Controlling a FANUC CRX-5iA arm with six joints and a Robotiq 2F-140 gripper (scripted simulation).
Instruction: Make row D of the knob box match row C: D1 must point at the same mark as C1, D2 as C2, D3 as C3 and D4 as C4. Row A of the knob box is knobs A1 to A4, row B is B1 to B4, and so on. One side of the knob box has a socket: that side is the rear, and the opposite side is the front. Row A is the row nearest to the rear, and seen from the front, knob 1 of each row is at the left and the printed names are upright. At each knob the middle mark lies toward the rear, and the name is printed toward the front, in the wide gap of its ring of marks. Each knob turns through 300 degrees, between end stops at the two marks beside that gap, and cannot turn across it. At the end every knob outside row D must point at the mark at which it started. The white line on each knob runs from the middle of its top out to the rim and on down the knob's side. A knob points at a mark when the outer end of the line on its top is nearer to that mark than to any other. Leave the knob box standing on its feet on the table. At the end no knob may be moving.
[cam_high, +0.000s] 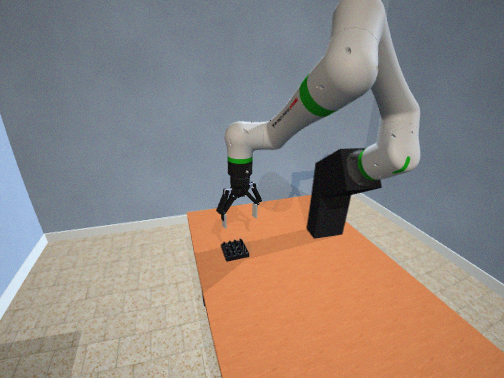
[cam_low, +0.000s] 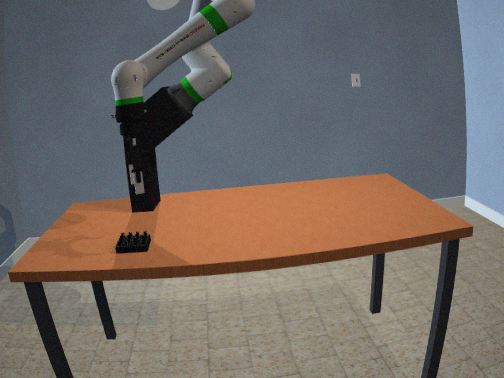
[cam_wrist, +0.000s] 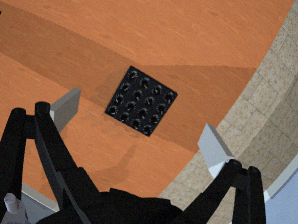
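The knob box (cam_high: 235, 249) (cam_low: 131, 242) (cam_wrist: 141, 100) is a small black square block with rows of black knobs. It stands flat on the orange table (cam_high: 320, 300) (cam_low: 300, 215) (cam_wrist: 166, 10) near the table's edge. The knobs' white lines and the printed names are too small to read. My gripper (cam_high: 239, 211) (cam_wrist: 142, 118) is open and empty. It hangs well above the box, with its fingers spread wide. In the exterior view the gripper (cam_low: 135, 180) shows dark against the arm's black base.
The arm's black base (cam_high: 330, 200) (cam_low: 145, 165) stands on the table behind the box. The table's edge runs close beside the box, with the tiled floor (cam_high: 110, 300) (cam_wrist: 266, 123) below it.
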